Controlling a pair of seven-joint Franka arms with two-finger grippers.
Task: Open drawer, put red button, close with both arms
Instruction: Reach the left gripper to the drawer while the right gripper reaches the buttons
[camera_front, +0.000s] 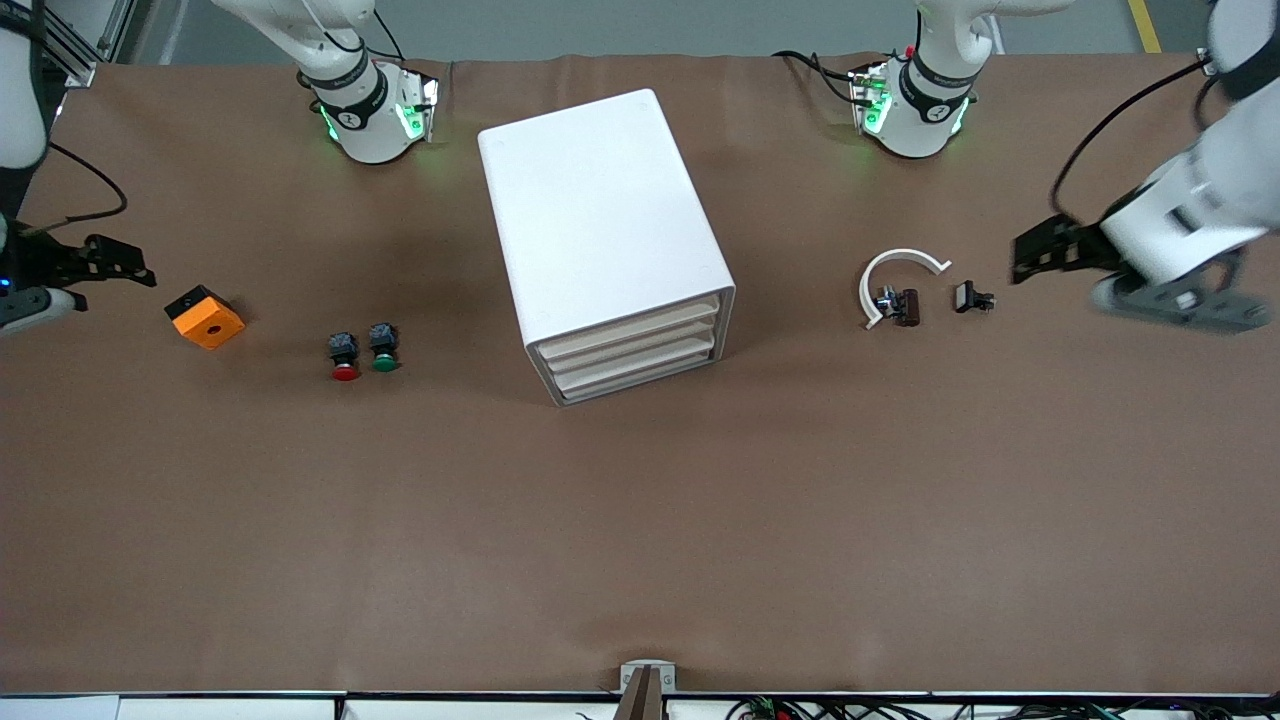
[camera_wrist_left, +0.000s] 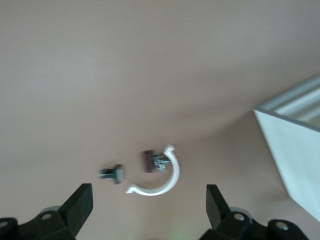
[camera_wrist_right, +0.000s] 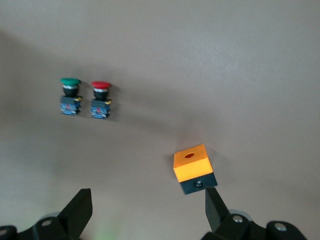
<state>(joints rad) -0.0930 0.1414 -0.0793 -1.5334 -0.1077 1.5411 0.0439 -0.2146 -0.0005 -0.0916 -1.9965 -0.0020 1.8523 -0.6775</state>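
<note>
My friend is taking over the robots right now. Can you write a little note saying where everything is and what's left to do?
Left gripper: jaws open, empty, up in the air at the left arm's end of the table, near the white clip.
Right gripper: jaws open, empty, at the right arm's end, beside the orange box.
Red button: on the table beside the green button, between the orange box and the drawer unit.
Drawers: all shut.
Done: nothing yet.
Left: open a drawer, put the red button in, close it with both arms.
</note>
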